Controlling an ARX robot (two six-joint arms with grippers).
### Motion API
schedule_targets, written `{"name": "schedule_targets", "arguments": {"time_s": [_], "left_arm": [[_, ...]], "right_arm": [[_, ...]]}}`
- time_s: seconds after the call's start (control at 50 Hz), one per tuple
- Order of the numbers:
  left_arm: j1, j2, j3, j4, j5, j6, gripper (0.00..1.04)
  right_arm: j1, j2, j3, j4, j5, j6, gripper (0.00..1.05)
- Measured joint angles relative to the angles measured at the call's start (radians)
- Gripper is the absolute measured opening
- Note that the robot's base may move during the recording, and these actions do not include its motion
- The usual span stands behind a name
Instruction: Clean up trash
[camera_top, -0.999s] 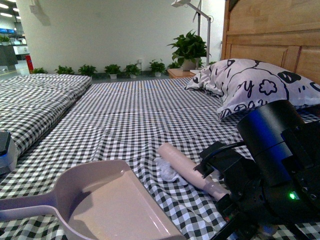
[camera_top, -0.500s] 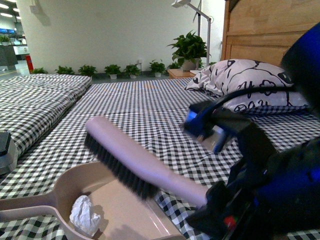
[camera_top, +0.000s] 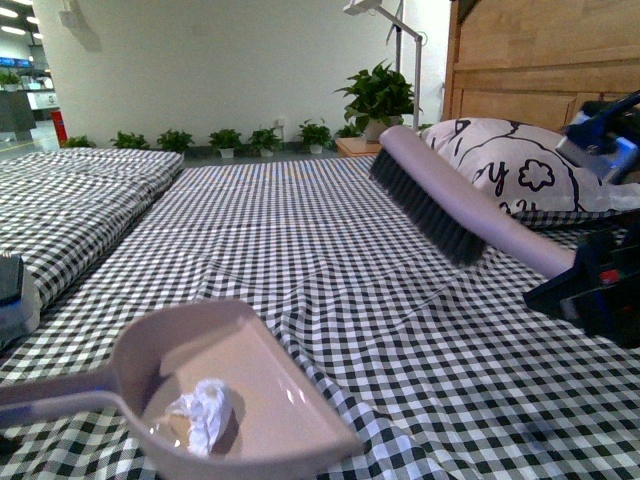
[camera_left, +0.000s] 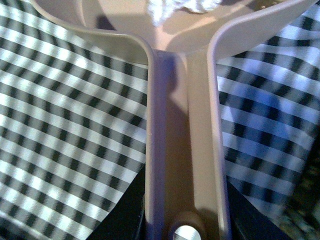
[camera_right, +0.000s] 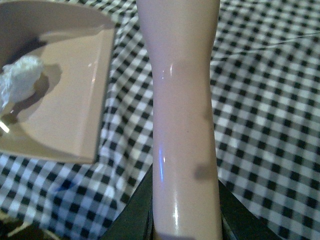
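I see the trash (camera_top: 203, 412) lying inside the dustpan (camera_top: 300, 425), whose handle my left gripper (camera_left: 185, 227) clamps; my right gripper (camera_right: 185, 220) grips the brush (camera_top: 450, 215), raised well to the right.

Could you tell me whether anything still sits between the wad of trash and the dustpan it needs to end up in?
Nothing visible does: the trash already lies inside the dustpan, near its back wall. The brush, held by the right gripper, is lifted clear above the checked sheet, well away from the pan.
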Motion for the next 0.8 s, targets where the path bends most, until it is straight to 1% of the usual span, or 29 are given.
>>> {"name": "schedule_targets", "arguments": {"time_s": [0.04, 0.1, 0.16, 0.2, 0.28, 0.32, 0.4, 0.48, 0.539, 0.619, 0.679, 0.799], "left_arm": [[0.002, -0.013, -0.023, 0.120, 0.025, -0.087, 0.25], [0.005, -0.037, -0.023, 0.219, 0.069, -0.235, 0.25], [0.008, -0.072, -0.019, 0.246, 0.080, -0.352, 0.25], [0.009, -0.087, -0.019, 0.257, 0.077, -0.394, 0.25], [0.009, -0.104, -0.019, 0.282, 0.035, -0.451, 0.25], [0.009, -0.108, -0.019, 0.317, -0.008, -0.478, 0.25], [0.004, -0.132, -0.019, 0.401, -0.125, -0.538, 0.25], [-0.002, -0.172, -0.027, 0.472, -0.220, -0.594, 0.25], [-0.012, -0.234, -0.046, 0.531, -0.337, -0.675, 0.25], [-0.030, -0.337, -0.088, 0.557, -0.489, -0.738, 0.25], [-0.041, -0.418, -0.125, 0.555, -0.550, -0.762, 0.25], [-0.073, -0.559, -0.173, 0.514, -0.607, -0.816, 0.25]], "right_arm": [[-0.031, -0.026, -0.013, 0.000, -0.012, 0.003, 0.18], [-0.069, -0.069, -0.030, -0.010, -0.031, 0.004, 0.18], [-0.106, -0.113, -0.043, -0.023, -0.045, 0.004, 0.18], [-0.128, -0.139, -0.047, -0.034, -0.053, 0.004, 0.18], [-0.183, -0.200, -0.055, -0.057, -0.071, 0.013, 0.18], [-0.217, -0.235, -0.055, -0.070, -0.078, 0.026, 0.18], [-0.292, -0.315, -0.055, -0.101, -0.112, 0.059, 0.18], [-0.356, -0.388, -0.055, -0.134, -0.161, 0.098, 0.18], [-0.419, -0.473, -0.056, -0.174, -0.240, 0.133, 0.18], [-0.500, -0.584, -0.056, -0.229, -0.356, 0.158, 0.18], [-0.552, -0.649, -0.056, -0.264, -0.433, 0.179, 0.18], [-0.617, -0.727, -0.056, -0.306, -0.537, 0.215, 0.18]]}}
